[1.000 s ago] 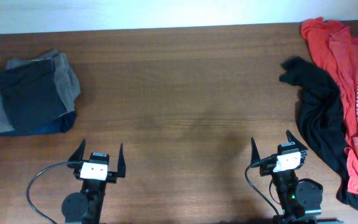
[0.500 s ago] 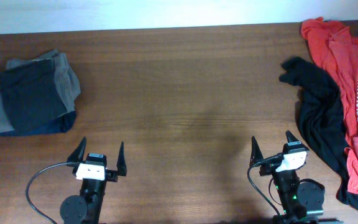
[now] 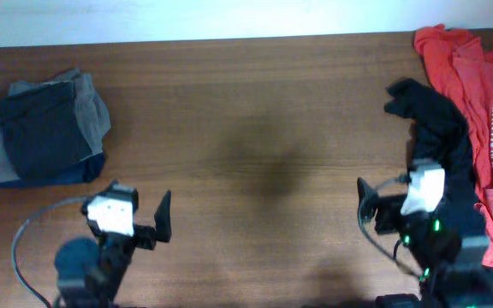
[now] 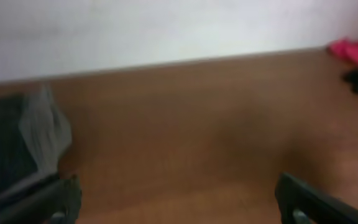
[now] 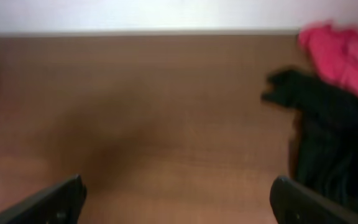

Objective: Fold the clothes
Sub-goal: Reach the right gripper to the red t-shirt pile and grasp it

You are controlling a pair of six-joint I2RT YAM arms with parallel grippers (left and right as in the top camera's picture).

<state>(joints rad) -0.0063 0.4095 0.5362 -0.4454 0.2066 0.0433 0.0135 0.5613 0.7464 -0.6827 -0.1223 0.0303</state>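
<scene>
- The orange-red T-shirt (image 3: 486, 111) lies crumpled along the right edge of the table (image 3: 255, 103), running from the far right corner toward the near side, white lettering facing up
- The black shirt (image 3: 439, 128) is bunched against the T-shirt's left side and the two overlap; I cannot tell which is on top nearer the front
- Both look like thin, limp cloth: light and soft, nothing fragile, likely to drag and bunch on the wood if pulled rather than lifted
- The best hold is probably a pinch on an edge, such as a hem, a shoulder seam or the black shirt's loose far-left lobe; a grab in the middle would only gather a wad
- The right gripper (image 5: 176, 193) has its jaws spread wide and holds nothing; in its own view the black shirt sits ahead and right of the right-hand finger, outside the gap
- From overhead the right arm is at the black shirt's left edge
- The left gripper (image 4: 176, 196) is likewise spread and empty, at the near left, well apart from both shirts
- A folded stack (image 3: 41, 137) of grey and dark garments rests at the far left
</scene>
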